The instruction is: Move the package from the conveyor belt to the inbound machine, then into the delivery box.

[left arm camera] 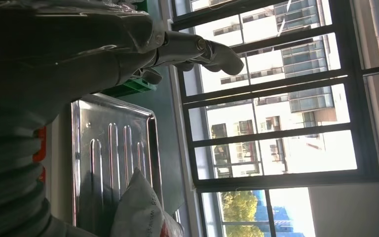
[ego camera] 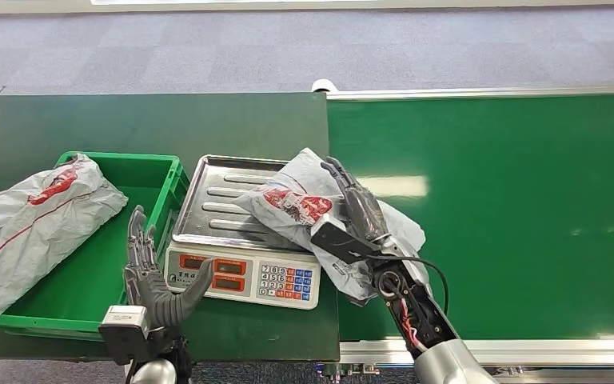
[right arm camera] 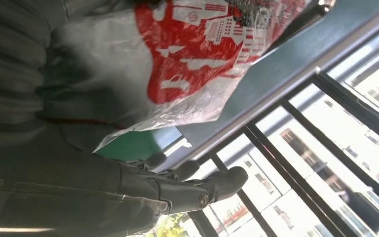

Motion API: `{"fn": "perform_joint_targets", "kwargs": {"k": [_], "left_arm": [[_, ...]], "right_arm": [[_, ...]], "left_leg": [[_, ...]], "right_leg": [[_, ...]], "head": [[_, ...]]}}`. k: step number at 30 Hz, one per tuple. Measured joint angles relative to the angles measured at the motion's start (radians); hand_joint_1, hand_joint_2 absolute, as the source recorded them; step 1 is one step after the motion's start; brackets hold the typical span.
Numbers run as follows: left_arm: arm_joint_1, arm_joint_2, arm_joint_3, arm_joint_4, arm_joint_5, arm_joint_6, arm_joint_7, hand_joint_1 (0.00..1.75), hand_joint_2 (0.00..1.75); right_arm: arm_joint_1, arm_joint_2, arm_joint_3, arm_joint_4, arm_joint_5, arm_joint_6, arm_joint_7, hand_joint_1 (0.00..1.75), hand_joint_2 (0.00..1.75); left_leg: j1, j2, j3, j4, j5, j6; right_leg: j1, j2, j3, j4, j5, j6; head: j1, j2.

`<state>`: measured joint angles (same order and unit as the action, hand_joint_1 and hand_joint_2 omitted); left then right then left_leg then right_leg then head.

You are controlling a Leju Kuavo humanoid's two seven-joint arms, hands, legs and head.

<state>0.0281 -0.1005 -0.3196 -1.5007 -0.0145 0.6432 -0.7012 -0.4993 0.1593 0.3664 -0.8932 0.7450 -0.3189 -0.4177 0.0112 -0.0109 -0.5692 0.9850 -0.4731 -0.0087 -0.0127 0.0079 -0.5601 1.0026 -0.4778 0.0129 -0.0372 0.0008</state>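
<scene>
Your right hand [ego camera: 357, 210] grips the grey package [ego camera: 304, 204] with red print, which lies partly on the scale's [ego camera: 244, 268] steel tray [ego camera: 220, 200] and partly over the edge of the green conveyor belt [ego camera: 512, 208]. Your left hand [ego camera: 150, 268] holds nothing, fingers spread, between the scale and the green box [ego camera: 140, 172]. A second grey bag [ego camera: 36, 220] lies across that box's left side.

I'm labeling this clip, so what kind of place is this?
Probably a mock parcel-sorting station indoors: a green conveyor belt, a weighing scale with a package on its tray, and a green crate for sorted parcels.
</scene>
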Motion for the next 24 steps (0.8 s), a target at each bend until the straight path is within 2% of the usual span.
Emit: {"fn": "perform_joint_targets", "kwargs": {"k": [7, 13, 18, 24], "left_arm": [[-0.01, 0.002, -0.008, 0.001, -0.029, -0.072, 0.009, 0.0, 1.75], [-0.086, 0.004, -0.033, 0.022, -0.046, -0.14, 0.065, 0.0, 1.75], [-0.178, 0.006, -0.067, 0.059, -0.18, -0.208, 0.2, 0.0, 1.75], [-0.322, -0.004, -0.099, 0.146, -0.403, -0.321, 0.39, 0.0, 1.75]], "right_arm": [[0.173, -0.02, -0.012, -0.321, -0.169, -0.018, -0.078, 0.0, 1.75], [0.265, -0.029, -0.012, -0.53, -0.264, 0.004, -0.117, 0.0, 1.75], [0.313, -0.033, -0.003, -0.646, -0.301, -0.024, -0.172, 0.0, 1.75], [0.36, -0.038, 0.031, -0.749, -0.296, -0.111, -0.182, 0.0, 1.75]], "left_leg": [[0.0, 0.0, 0.0, 0.0, 0.0, 0.0], [0.0, 0.0, 0.0, 0.0, 0.0, 0.0], [0.0, 0.0, 0.001, 0.0, 0.0, 0.0], [0.0, 0.0, 0.001, 0.0, 0.0, 0.0]], "right_leg": [[0.0, 0.0, -0.001, 0.0, 0.0, 0.0], [0.0, 0.0, 0.0, 0.0, 0.0, 0.0], [0.0, 0.0, 0.0, 0.0, 0.0, 0.0], [0.0, 0.0, 0.0, 0.0, 0.0, 0.0]], "head": [[0.0, 0.0], [0.0, 0.0], [0.0, 0.0], [0.0, 0.0]]}}
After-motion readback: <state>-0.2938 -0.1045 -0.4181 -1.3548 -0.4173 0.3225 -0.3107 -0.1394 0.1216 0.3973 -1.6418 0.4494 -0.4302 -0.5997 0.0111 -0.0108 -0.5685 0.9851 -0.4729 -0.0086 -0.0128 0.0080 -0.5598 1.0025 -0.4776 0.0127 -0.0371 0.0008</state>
